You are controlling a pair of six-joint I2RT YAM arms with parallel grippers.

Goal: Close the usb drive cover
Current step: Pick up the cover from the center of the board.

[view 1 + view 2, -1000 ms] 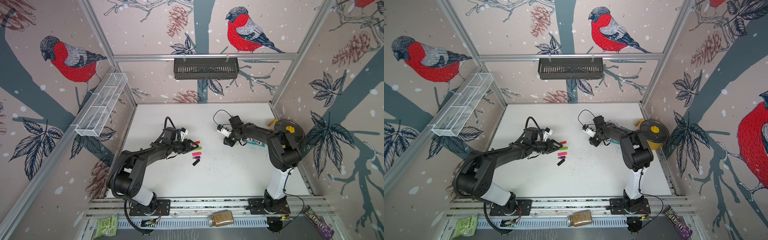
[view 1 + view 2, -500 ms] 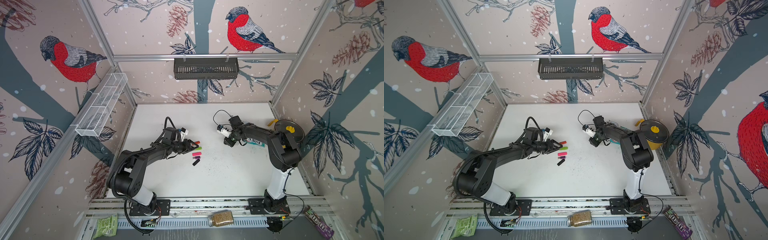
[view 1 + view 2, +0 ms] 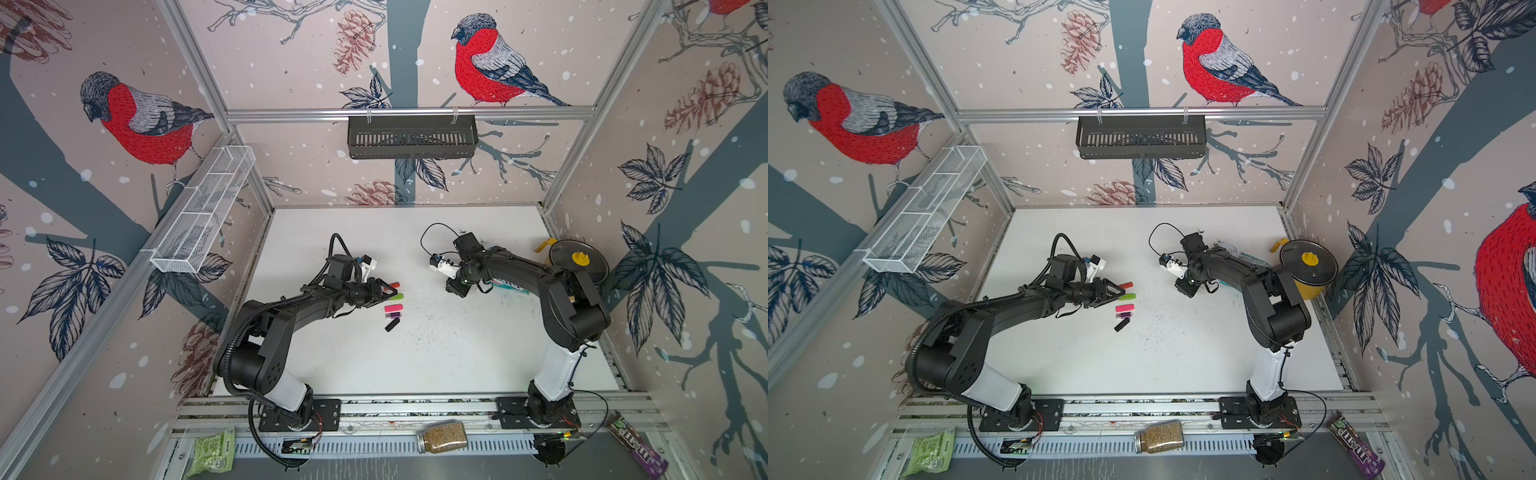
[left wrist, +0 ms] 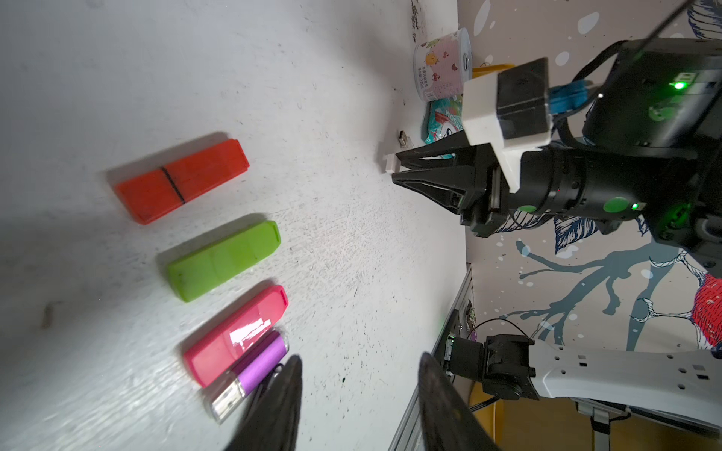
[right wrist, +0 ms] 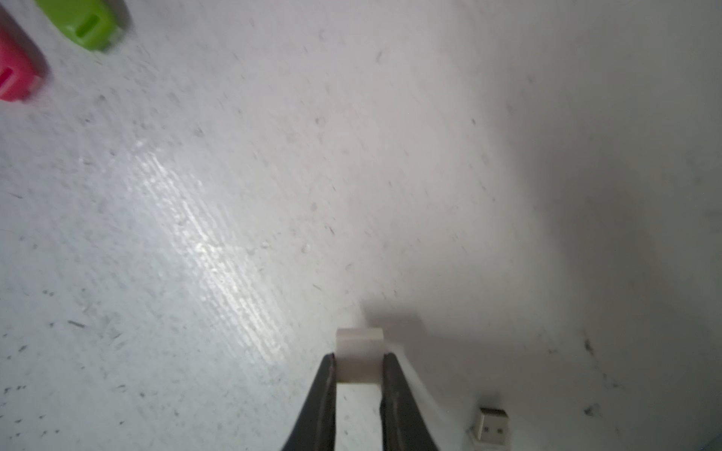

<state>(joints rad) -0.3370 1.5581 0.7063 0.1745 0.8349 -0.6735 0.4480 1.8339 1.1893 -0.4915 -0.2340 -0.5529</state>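
Count on the white table (image 3: 457, 353): five USB sticks in one row, side by side, none stacked. In order: orange stick (image 4: 181, 181), green stick (image 4: 224, 259), pink stick (image 4: 236, 336), purple stick (image 4: 254, 363) with a clear end showing metal, then black stick (image 3: 392, 325), seen whole only in the top views. Well apart from that row, over by the right arm: one white cover (image 5: 358, 343) and one small white drive (image 5: 490, 429). Two arms, two grippers.

Right gripper (image 5: 358, 357): closed down on the white cover, one finger against each side, the cover's front end poking out past the tips. Low at the table; touching it or just above, cannot tell.

Small white drive: flat on the table, just beside the right gripper, off the outer side of one finger, touched by nothing. Metal plug bare. Cover and drive apart, not joined.

Left gripper (image 4: 359, 356): about halfway open, nothing between the fingers, tips near the row of coloured sticks, gripping none of them, well apart from the white cover and the white drive.
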